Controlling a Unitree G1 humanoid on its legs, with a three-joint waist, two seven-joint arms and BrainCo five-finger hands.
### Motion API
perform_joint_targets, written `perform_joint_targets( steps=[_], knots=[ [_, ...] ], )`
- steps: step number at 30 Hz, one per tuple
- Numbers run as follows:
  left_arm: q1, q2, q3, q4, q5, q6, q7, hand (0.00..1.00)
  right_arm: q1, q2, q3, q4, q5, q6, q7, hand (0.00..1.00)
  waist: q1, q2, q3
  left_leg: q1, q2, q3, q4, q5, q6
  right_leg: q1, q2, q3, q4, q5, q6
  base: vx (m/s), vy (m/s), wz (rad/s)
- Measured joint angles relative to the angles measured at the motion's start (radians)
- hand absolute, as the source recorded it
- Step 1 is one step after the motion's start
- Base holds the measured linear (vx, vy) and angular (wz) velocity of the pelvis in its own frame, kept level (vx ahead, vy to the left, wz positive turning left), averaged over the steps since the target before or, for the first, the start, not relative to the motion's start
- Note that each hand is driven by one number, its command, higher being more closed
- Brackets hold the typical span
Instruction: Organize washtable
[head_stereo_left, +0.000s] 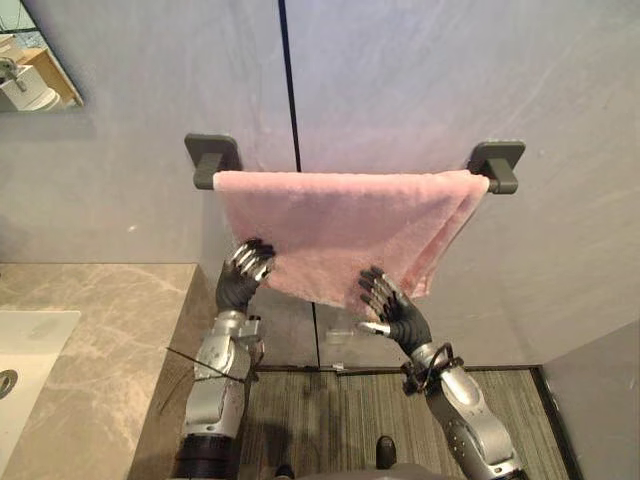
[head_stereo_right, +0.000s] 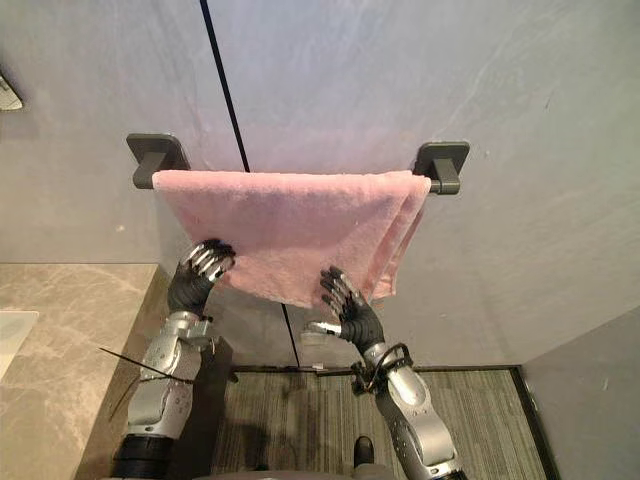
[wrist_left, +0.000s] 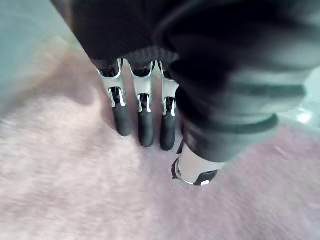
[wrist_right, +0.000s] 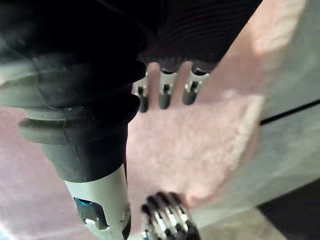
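A pink towel (head_stereo_left: 340, 220) hangs folded over a dark wall rail, held by brackets at its left end (head_stereo_left: 212, 158) and right end (head_stereo_left: 497, 162). The towel's right side hangs lower in a bunched fold. My left hand (head_stereo_left: 243, 275) rests at the lower left edge, and in the left wrist view its straight fingers (wrist_left: 145, 125) lie flat on the pink cloth (wrist_left: 75, 190). My right hand (head_stereo_left: 390, 305) presses spread fingers against the lower edge near the middle. The right wrist view shows its fingers (wrist_right: 162, 95) straight on the towel (wrist_right: 200, 145).
A marble counter (head_stereo_left: 100, 340) with a white sink (head_stereo_left: 25, 350) lies at the lower left. A mirror corner (head_stereo_left: 35, 65) shows at the upper left. The grey wall has a dark vertical seam (head_stereo_left: 290, 90). Striped carpet (head_stereo_left: 330, 420) lies below the towel.
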Motion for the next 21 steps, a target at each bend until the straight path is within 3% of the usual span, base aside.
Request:
perform_joint_targets(
  steps=[7,11,15,21],
  knots=[
    [0.116,-0.006,0.005,0.276,0.089,0.031,-0.003,0.0,0.064,0.053,-0.121,0.411,-0.201,0.042,0.013,0.0,0.002,0.0,0.0,0.01,0.0,-0.001,0.0,0.0,0.0,0.011,-0.001,-0.002,-0.005,0.0,0.0,-0.01,-0.003,0.0],
    [0.144,-0.018,0.092,0.563,0.225,0.07,0.001,0.0,0.056,0.056,-0.232,0.661,-0.484,0.06,-0.042,0.0,0.002,-0.003,0.0,0.029,0.0,0.0,-0.002,0.0,0.0,0.029,-0.001,-0.001,-0.005,0.0,0.0,-0.02,-0.003,-0.01],
    [0.145,-0.02,0.27,0.875,0.233,0.077,0.056,0.0,-0.004,0.039,-0.333,0.92,-0.728,0.056,-0.103,0.0,0.006,-0.009,0.003,0.072,0.0,0.002,-0.004,-0.001,-0.001,0.068,-0.001,0.001,-0.006,0.0,0.0,-0.06,-0.005,0.0],
    [0.214,-0.034,0.432,0.99,0.283,0.119,0.061,0.0,0.007,0.054,-0.44,1.064,-0.745,0.068,-0.111,0.0,0.023,-0.01,0.004,0.072,0.001,0.016,-0.022,-0.008,-0.004,0.063,-0.009,0.002,-0.006,-0.014,0.006,-0.09,-0.008,-0.01]
  ],
)
